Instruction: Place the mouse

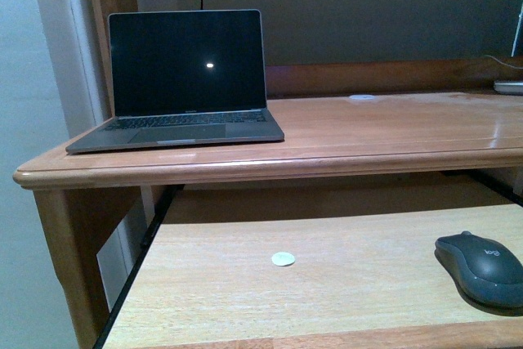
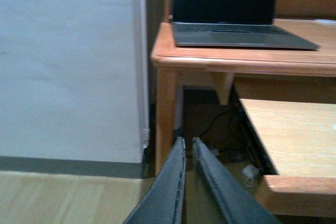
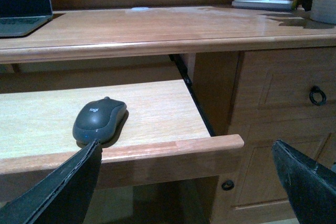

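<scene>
Your right gripper (image 3: 186, 142) hangs spread wide, short of the mouse (image 3: 100, 120); your left gripper (image 2: 188, 140) is pressed together. Next, reach in and straddle it.

Left claw (image 2: 188, 141), jaws nearly together, before wooden desk (image 2: 210, 59).

Left gripper (image 2: 188, 143): two flat, dark grey fingers tapering to narrow tips. Right gripper (image 3: 186, 146): two black, wedge-shaped fingers with rough matte edges.
</scene>
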Controlling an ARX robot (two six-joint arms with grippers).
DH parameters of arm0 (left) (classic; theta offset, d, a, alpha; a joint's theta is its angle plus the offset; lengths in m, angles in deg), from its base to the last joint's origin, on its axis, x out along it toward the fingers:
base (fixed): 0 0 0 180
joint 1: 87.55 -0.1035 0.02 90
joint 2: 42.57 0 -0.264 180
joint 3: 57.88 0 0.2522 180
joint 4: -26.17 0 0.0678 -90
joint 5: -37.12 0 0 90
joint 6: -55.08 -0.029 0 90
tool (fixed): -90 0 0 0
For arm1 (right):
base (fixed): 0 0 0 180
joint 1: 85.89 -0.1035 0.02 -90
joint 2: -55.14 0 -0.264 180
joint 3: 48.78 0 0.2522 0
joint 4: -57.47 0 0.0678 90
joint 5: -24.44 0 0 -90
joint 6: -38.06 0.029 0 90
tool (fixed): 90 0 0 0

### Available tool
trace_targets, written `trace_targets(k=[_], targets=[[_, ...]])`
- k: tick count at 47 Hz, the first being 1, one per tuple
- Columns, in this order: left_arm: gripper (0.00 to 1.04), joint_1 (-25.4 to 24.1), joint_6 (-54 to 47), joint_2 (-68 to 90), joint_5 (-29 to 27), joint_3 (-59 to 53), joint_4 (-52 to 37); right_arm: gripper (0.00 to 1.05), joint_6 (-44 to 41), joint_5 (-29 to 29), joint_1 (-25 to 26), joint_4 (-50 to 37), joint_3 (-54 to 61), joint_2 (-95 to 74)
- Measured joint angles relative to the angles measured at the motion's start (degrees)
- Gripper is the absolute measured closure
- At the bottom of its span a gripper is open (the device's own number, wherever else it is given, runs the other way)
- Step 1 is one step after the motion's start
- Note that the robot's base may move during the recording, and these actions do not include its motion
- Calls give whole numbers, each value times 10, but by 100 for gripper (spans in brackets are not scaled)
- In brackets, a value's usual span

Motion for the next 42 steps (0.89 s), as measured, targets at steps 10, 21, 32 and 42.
trace_targets(k=[10,21,32,42], targets=[[102,-10,-2,-14,8,-18,-1,7,7,18,5,7,-2,-4],[102,-11,-2,-26,8,-32,-2,7,127,87,-29,-8,-44,-131],[102,-11,-2,-49,9,-58,-5,7,112,-8,-134,-167,-85,-294],[102,-11,-2,-51,9,-60,-5,7,75,-52,-205,-261,-138,-454]])
